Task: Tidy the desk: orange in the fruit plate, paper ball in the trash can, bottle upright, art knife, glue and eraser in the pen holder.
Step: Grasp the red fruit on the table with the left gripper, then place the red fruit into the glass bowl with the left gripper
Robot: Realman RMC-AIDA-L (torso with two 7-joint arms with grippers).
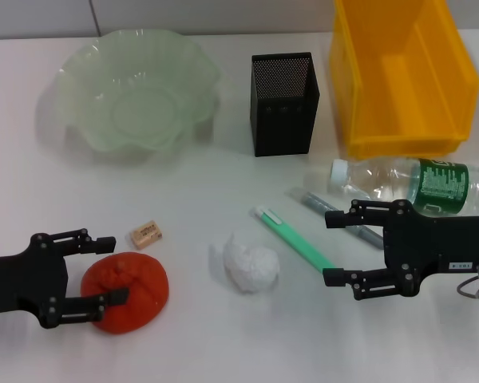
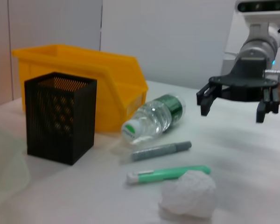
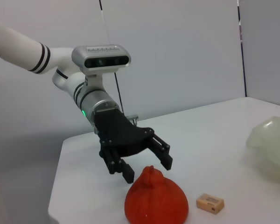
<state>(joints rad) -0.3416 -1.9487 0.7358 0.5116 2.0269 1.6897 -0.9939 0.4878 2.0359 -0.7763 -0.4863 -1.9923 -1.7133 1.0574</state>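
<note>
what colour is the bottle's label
Green with white print, on the bottle lying on its side; clearest in the head view.

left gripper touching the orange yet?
Cannot tell. In the head view the open left gripper straddles the orange, fingers overlapping its edge; the right wrist view shows fingers close above it, no plain gap or contact.

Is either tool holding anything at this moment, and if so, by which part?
Nothing is held. The left tool is open around the orange without closing on it; the right tool hangs open above the art knife.
</note>
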